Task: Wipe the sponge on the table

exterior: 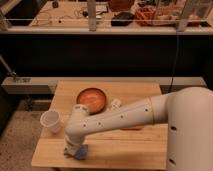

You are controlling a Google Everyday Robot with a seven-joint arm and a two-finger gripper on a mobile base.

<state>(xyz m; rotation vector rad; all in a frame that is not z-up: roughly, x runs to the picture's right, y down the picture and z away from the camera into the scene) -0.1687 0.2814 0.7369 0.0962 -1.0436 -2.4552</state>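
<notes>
The blue sponge (80, 152) lies on the light-wood table (125, 150) near its front left corner. My gripper (73, 149) comes down from the white arm and sits right on the sponge, covering most of it; only a blue edge shows beside and below it. The arm stretches from the lower right across the tabletop.
A white cup (51, 121) stands at the table's left edge, close to the arm's elbow. An orange bowl (91, 98) sits at the back middle, a small white bottle (114, 104) beside it. A cluttered workbench (110, 17) runs behind.
</notes>
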